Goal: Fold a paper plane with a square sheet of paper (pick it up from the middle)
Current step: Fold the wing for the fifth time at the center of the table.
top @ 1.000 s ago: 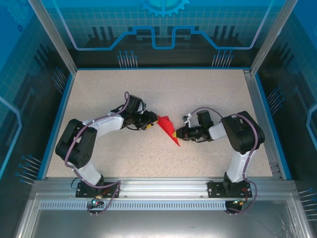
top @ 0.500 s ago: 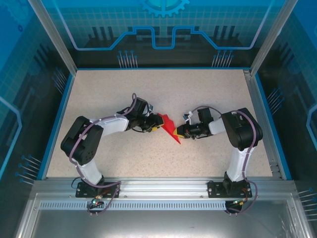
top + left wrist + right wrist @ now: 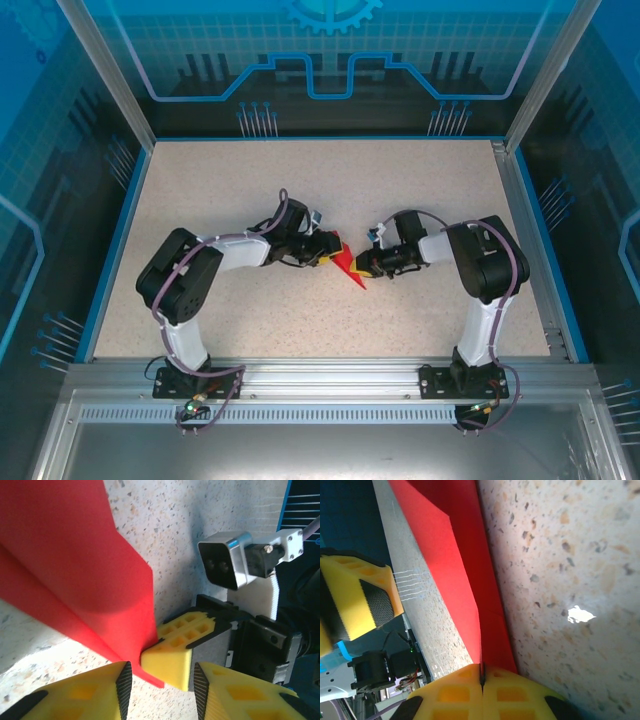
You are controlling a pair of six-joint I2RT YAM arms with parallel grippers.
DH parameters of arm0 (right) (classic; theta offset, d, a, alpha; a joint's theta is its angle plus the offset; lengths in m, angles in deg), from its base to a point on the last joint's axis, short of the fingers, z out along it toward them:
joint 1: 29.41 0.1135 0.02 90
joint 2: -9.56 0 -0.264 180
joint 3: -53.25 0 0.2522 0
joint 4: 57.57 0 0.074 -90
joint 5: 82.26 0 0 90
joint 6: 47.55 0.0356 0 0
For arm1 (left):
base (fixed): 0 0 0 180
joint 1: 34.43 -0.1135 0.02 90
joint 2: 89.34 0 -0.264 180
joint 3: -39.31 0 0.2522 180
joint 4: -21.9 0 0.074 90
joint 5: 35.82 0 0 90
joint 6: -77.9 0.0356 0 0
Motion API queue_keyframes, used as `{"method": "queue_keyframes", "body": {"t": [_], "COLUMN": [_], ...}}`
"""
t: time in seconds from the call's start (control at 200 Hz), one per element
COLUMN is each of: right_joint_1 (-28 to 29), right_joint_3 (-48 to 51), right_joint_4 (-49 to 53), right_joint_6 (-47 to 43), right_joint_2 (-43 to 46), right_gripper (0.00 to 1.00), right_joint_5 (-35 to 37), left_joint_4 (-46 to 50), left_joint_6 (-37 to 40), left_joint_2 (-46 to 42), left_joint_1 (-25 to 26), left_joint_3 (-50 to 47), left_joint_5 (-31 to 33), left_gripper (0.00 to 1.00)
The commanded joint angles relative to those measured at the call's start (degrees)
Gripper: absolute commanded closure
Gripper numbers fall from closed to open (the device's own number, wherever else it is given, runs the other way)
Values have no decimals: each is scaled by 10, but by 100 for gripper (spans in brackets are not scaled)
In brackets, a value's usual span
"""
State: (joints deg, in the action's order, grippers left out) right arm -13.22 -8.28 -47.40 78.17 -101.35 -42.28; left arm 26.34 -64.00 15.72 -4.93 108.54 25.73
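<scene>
Speckled tabletop (image 3: 250, 190), frame centre: paper plane (image 3: 349, 270), long axis upper-left to lower-right. Right gripper (image 3: 362, 267) clamped on its right edge; left gripper (image 3: 334, 256) fingers apart, just left.

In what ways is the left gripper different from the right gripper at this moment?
The right gripper is shut, pinching the folded red paper; the left gripper has its jaws apart and grips nothing. The right gripper points in from the right, the left gripper from the left. Both are yellow-tipped and meet at the paper.
</scene>
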Motion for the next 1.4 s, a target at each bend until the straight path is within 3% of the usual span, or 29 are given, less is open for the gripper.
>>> {"method": "queue_keyframes", "body": {"t": [0.0,0.925,1.39], "right_joint_1": [15,21,23], "right_joint_3": [-5,-23,-22], "right_joint_4": [86,106,102], "right_joint_6": [-15,-9,-4], "right_joint_2": [-25,-45,-52], "right_gripper": [100,100,100], "right_joint_5": [73,84,86], "left_joint_4": [-32,-89,-18], "left_joint_6": [-16,-36,-35], "left_joint_2": [18,62,113], "left_joint_1": [6,20,19], "left_joint_3": [17,40,65], "left_joint_5": [-18,-15,37], "left_gripper": [59,54,57]}}
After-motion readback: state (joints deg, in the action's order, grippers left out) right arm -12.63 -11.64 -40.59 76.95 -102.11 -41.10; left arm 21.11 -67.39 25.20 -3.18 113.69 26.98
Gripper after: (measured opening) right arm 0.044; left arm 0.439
